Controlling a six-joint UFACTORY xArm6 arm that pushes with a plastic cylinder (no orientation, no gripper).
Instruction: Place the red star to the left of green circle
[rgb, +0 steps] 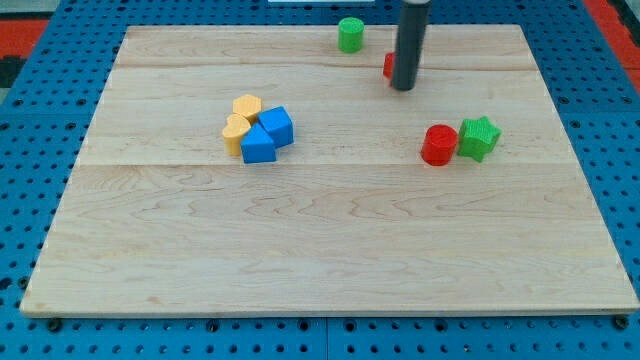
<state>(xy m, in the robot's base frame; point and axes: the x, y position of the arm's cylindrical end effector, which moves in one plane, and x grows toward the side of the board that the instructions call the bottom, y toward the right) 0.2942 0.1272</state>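
The green circle (351, 35) stands near the view's top edge of the wooden board (330, 260), a little right of centre. The red star (388, 66) lies below and to the right of it, mostly hidden behind my rod; only a red sliver shows at the rod's left side. My tip (403, 87) rests on the board right at the red star, touching or almost touching it.
A red circle (438, 145) and a green star (480, 138) sit together at the view's right. Two yellow blocks (241, 120) and two blue blocks (267, 135) are clustered left of centre. A blue pegboard surrounds the board.
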